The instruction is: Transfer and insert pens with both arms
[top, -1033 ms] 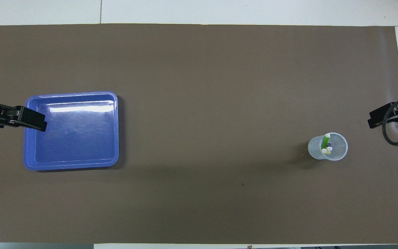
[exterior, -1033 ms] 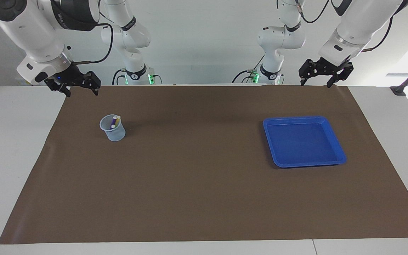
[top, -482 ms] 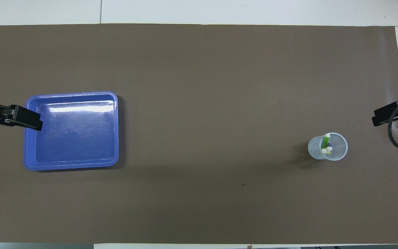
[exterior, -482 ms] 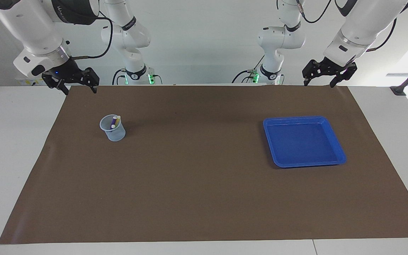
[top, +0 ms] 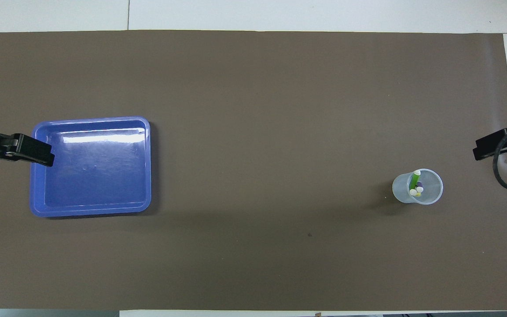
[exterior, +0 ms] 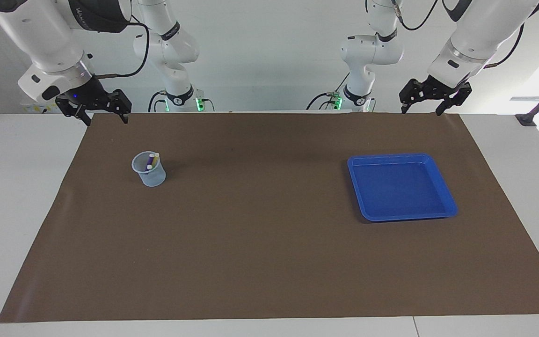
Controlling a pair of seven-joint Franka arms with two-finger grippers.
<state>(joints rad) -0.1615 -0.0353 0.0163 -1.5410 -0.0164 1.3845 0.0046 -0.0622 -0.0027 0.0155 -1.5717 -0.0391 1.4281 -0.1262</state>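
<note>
A clear plastic cup [exterior: 149,169] [top: 417,186] stands on the brown mat toward the right arm's end. The pens stand in it, pale ends up: green [top: 414,179], purple [exterior: 150,162] and yellow [exterior: 155,160]. My right gripper [exterior: 107,120] [top: 486,149] hangs open and empty over the mat's right end, apart from the cup. My left gripper [exterior: 421,111] [top: 33,153] hangs open and empty over the blue tray, at the left arm's end. Neither touches anything.
A blue tray [exterior: 400,187] [top: 90,176] with nothing in it lies on the mat [exterior: 269,243] toward the left arm's end. Two smaller white arms [exterior: 176,56] [exterior: 367,51] with green-lit bases stand at the robots' edge. A black clamp [exterior: 527,120] sits at the table's corner.
Over the first half second both grippers moved slightly apart. Since then they have held still. The cup, pens and tray have not moved.
</note>
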